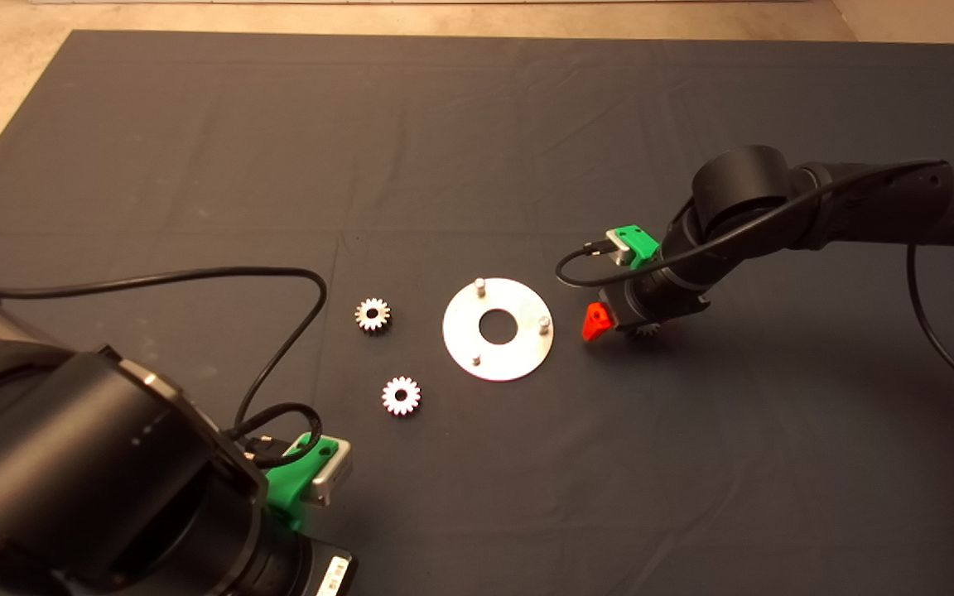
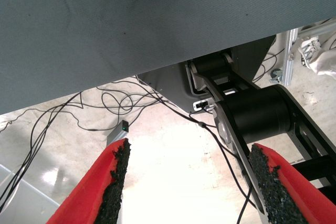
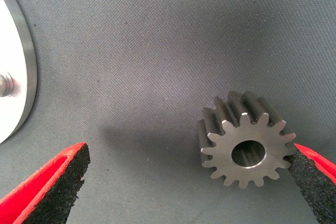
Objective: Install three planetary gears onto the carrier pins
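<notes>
Dark matting covers my bench (image 1: 477,124), and near its middle lies the flat silver disc (image 1: 498,329) with its large centre hole and three carrier pins (image 1: 481,285) standing upright, all of them bare. Two planetary gears lie flat on the mat on the left side of the disc, apart from it: one gear (image 1: 373,314) farther back, the other gear (image 1: 401,395) nearer me. My right claw (image 1: 616,324) is down at the mat just beside the disc's right edge, its fingers spread wide around the third gear (image 3: 245,140). That gear lies flat on the mat with its bore facing up, its teeth touching or almost touching one black pad (image 3: 315,182), while the other pad (image 3: 58,184) stands well clear of it. My left claw (image 2: 191,192) is parked off the mat's lower left edge, fingers apart and holding nothing, with floor and cables beyond them.
</notes>
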`<state>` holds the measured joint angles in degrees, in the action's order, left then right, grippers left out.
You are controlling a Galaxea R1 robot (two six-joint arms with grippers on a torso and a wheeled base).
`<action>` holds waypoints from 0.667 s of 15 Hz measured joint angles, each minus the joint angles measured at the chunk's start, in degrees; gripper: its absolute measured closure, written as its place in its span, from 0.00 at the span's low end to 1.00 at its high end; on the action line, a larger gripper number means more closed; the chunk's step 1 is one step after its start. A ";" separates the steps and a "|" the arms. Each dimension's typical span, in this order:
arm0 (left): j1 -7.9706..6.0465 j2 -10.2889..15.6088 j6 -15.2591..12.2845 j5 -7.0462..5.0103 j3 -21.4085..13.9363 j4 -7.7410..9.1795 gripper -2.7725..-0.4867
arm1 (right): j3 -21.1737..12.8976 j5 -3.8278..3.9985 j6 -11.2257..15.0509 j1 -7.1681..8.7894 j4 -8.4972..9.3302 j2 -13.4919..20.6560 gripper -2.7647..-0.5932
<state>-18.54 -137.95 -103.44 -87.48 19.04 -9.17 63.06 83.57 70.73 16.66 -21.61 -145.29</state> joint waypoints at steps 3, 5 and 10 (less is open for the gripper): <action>-0.02 0.00 0.00 0.02 0.00 -0.01 0.51 | 1.02 -0.06 -0.76 0.00 -1.27 -0.39 0.00; 0.00 0.00 0.00 0.00 0.00 0.00 0.51 | 2.60 0.02 -2.87 0.00 -1.93 -0.44 0.03; 0.00 0.00 0.02 0.00 0.00 -0.01 0.51 | 2.34 0.37 -3.18 0.00 -2.14 -0.41 0.13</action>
<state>-18.54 -137.95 -103.42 -87.48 19.04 -9.18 65.40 83.93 67.55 16.66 -23.75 -145.70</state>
